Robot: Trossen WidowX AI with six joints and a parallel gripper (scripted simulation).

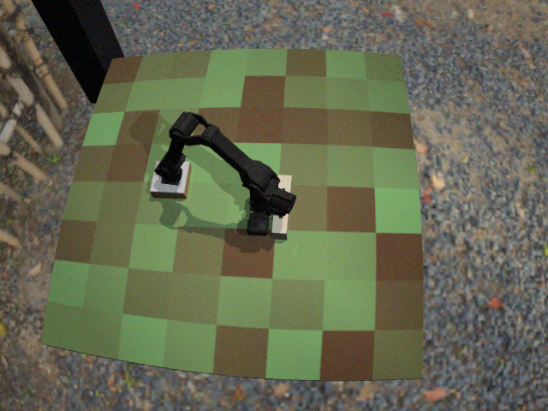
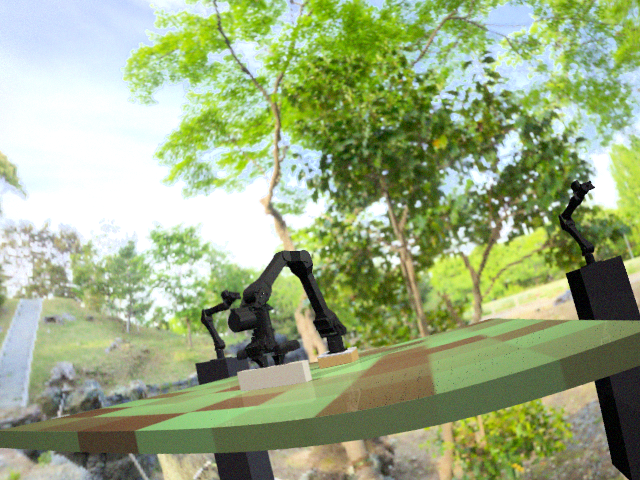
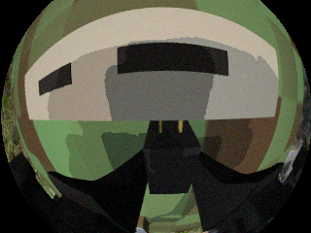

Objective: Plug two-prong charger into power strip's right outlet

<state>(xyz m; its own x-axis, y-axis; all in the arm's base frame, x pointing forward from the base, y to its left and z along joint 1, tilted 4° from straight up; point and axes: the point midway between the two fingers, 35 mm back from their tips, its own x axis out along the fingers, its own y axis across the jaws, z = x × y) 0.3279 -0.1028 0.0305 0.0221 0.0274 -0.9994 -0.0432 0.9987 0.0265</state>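
Note:
My gripper [image 1: 258, 223] [image 2: 268, 356] [image 3: 168, 150] is shut on the black two-prong charger [image 3: 169, 158] and holds it low over the table. The charger's two brass prongs [image 3: 170, 127] point ahead at the beige power strip [image 1: 280, 224] [image 2: 273, 375] [image 3: 78, 46]. In the wrist view the strip fills the upper half. Its wide dark outlet slot [image 3: 174, 58] lies straight ahead of the prongs, and a second slot [image 3: 54, 80] lies to the left. The prong tips end at the strip's shaded face, below the slot. I cannot tell whether they touch it.
The arm's base stands on a small beige block [image 1: 170, 189] [image 2: 338, 357] left of the strip. The checkered green and brown table [image 1: 309, 287] [image 2: 465, 372] ends in open edges. Black posts [image 1: 74, 44] [image 2: 602, 294] stand beside it.

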